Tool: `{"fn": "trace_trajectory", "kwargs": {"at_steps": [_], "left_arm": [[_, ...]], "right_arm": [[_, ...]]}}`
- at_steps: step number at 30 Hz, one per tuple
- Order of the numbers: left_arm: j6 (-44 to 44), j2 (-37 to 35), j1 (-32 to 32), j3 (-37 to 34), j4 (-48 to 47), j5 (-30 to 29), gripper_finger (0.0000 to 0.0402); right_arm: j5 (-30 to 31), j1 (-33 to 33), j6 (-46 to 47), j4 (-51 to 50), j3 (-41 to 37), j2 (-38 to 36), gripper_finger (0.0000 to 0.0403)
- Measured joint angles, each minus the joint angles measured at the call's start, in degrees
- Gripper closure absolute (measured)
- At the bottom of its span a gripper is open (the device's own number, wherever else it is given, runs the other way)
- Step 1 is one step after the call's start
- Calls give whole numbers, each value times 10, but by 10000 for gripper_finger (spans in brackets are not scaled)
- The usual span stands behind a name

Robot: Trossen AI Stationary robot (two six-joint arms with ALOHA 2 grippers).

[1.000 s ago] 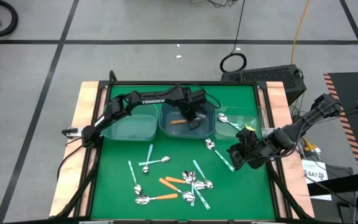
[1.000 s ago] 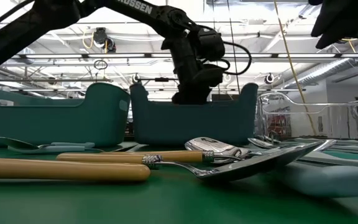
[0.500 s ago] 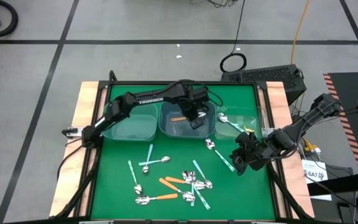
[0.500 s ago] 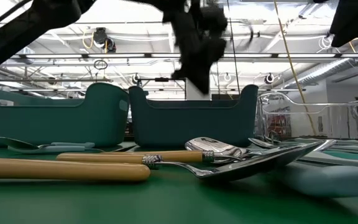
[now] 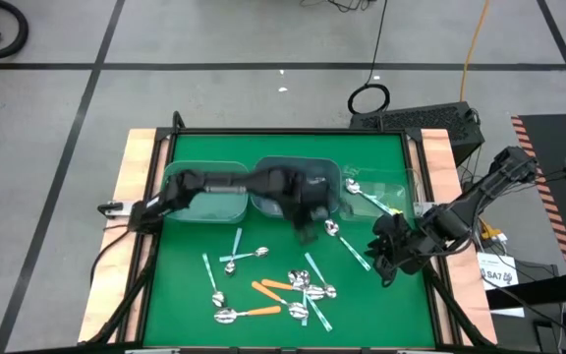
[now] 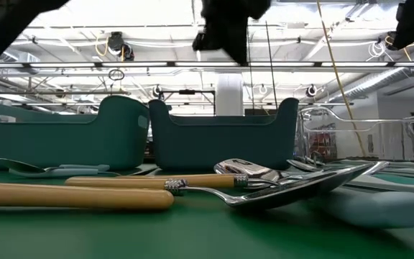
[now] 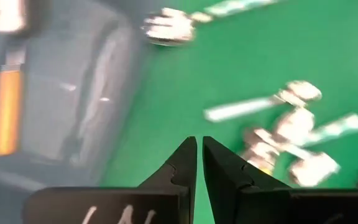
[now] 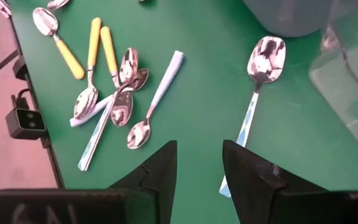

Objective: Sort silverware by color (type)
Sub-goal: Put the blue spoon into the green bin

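Right now the right gripper (image 5: pixel 386 258) hovers over the mat's right side with its fingers apart and nothing between them. The nearest piece is a light-blue-handled spoon (image 8: pixel 258 93); in the right wrist view it sits just ahead of the open fingers, bowl far, handle tip running back beside one finger. In the high view that same spoon (image 5: pixel 347 242) lies just left of the gripper, long axis diagonal, bowl up-left toward the bins. My read: the right arm is clearly the nearer one for it, and the grab turns on closing across the thin handle, so the jaws need to sit square to that diagonal.

The left gripper (image 7: pixel 199 163) has its fingers together, empty, above the mat by the front edge of the middle bin (image 5: pixel 298 173). An orange-handled spoon (image 7: pixel 5 99) lies inside that bin.

The rest of the silverware pile (image 5: pixel 293 290) sits loose at the near-centre of the green mat (image 5: pixel 185 285), orange and blue handles mixed, with a few strays further left.

Versus a second ago: the left arm was reaching down into the middle bin; it is out now and has swung toward the pile. The right gripper has drifted slightly toward the near right edge, its gap unchanged.
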Motion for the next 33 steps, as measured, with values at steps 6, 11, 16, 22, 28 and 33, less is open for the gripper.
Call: {"fn": "trace_trajectory", "kwargs": {"at_steps": [6, 11, 16, 22, 28, 33], "left_arm": [[19, 0, -98, 0, 28, -38, 369], [74, 12, -148, 1, 64, -76, 369], [78, 27, -146, -40, 61, -69, 368], [50, 24, -138, -82, 24, -59, 368], [25, 21, -138, -89, 10, -65, 368], [-27, -51, -150, -90, 15, -56, 368]], "right_arm": [[4, 18, -3, 16, 0, 7, 280], [0, 18, -25, 18, 0, 22, 280], [-30, 26, 0, 23, 0, 25, 280], [-30, 65, 45, 36, 0, 25, 280], [-21, 99, 77, 35, 0, 25, 280], [9, 122, 97, 35, 0, 25, 280]]}}
